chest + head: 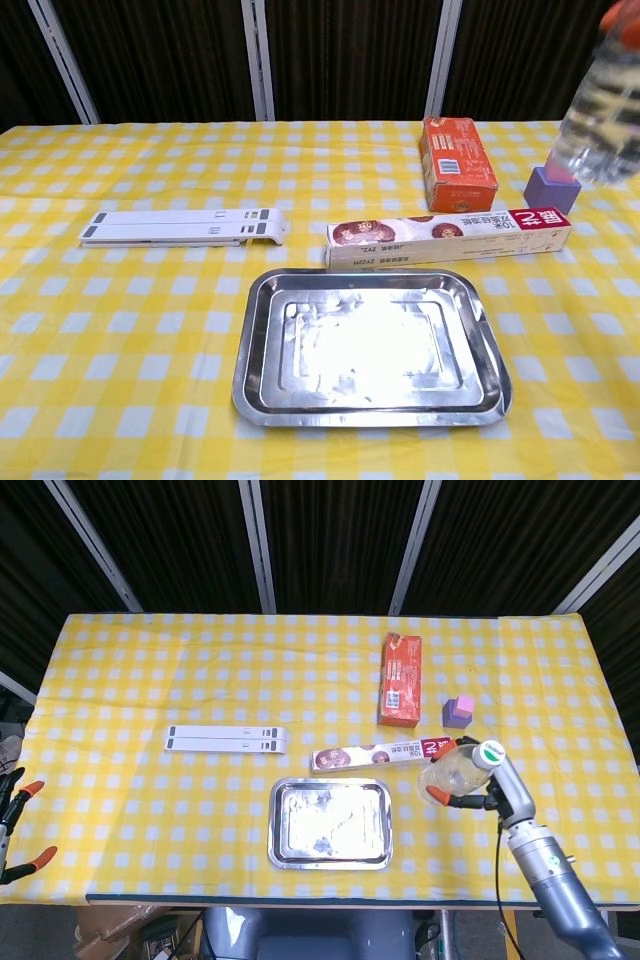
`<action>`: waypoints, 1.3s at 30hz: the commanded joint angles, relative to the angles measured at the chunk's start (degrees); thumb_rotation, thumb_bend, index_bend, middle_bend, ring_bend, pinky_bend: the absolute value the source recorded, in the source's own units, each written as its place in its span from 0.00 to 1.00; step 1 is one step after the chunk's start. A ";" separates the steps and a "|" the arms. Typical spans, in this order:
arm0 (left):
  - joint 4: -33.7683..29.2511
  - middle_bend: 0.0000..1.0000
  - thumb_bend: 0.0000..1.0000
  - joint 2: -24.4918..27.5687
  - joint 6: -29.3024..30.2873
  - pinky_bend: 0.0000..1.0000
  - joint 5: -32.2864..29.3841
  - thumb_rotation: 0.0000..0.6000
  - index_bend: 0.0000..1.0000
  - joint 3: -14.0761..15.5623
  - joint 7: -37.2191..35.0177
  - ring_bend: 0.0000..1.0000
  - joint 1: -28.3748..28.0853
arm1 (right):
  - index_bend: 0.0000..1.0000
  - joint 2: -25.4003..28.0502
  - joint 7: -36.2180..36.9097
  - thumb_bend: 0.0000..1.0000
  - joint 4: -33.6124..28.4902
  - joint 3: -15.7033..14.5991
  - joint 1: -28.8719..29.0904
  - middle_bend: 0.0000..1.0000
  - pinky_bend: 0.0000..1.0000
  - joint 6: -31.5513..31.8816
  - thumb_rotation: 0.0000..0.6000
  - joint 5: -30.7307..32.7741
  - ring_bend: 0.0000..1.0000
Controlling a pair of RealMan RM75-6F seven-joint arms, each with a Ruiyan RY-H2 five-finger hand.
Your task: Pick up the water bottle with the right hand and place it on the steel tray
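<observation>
Clearly aloft: water bottle [455, 770] clasped around its body by the right hand [480, 790], hanging right of the steel tray [330, 823], just past the long foil box [385, 753]. Clear, thin-walled plastic, likely light and a little slick, probably yielding under a hard squeeze; best gripped mid-body. Left hand [15, 820] at the surface [150, 660] edge, holding nothing, fingers seemingly apart though poorly seen. Yellow checked cloth, dark slatted room behind.
</observation>
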 commanded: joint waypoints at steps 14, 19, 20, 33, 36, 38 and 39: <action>-0.19 0.00 0.20 -0.11 0.19 0.00 0.53 1.00 0.15 0.16 0.33 0.00 0.05 | 0.79 2.20 -3.57 0.82 -7.42 -0.46 -1.95 0.60 0.00 7.39 1.00 -11.61 0.27; -0.16 0.00 0.20 0.00 0.27 0.00 0.32 1.00 0.15 0.08 0.01 0.00 0.13 | 0.79 7.21 -4.18 0.82 -10.35 3.81 -1.37 0.60 0.00 10.09 1.00 -15.29 0.27; -0.15 0.00 0.20 0.01 0.27 0.00 0.30 1.00 0.15 0.07 -0.04 0.00 0.13 | 0.79 8.38 -3.49 0.82 -10.35 4.63 -1.55 0.60 0.00 10.88 1.00 -16.82 0.27; -0.29 0.00 0.20 0.27 0.37 0.00 0.38 1.00 0.15 0.16 -0.50 0.00 0.26 | 0.79 7.59 -5.08 0.82 -8.38 -1.56 -1.11 0.60 0.00 6.01 1.00 -7.85 0.27; -0.34 0.00 0.20 0.22 0.18 0.00 0.37 1.00 0.15 0.18 -0.23 0.00 0.19 | 0.79 0.80 -4.89 0.82 -3.32 -5.23 -0.84 0.60 0.00 4.54 1.00 -7.90 0.27; -0.35 0.00 0.20 0.18 0.17 0.00 0.42 1.00 0.15 0.18 -0.10 0.00 0.17 | 0.79 -2.56 -3.70 0.82 -0.22 -6.98 -1.21 0.60 0.00 4.20 1.00 -9.14 0.27; -0.34 0.00 0.20 0.16 0.17 0.00 0.42 1.00 0.15 0.17 -0.05 0.00 0.16 | 0.79 -3.45 -3.20 0.82 0.70 -7.44 -1.29 0.60 0.00 3.98 1.00 -9.46 0.27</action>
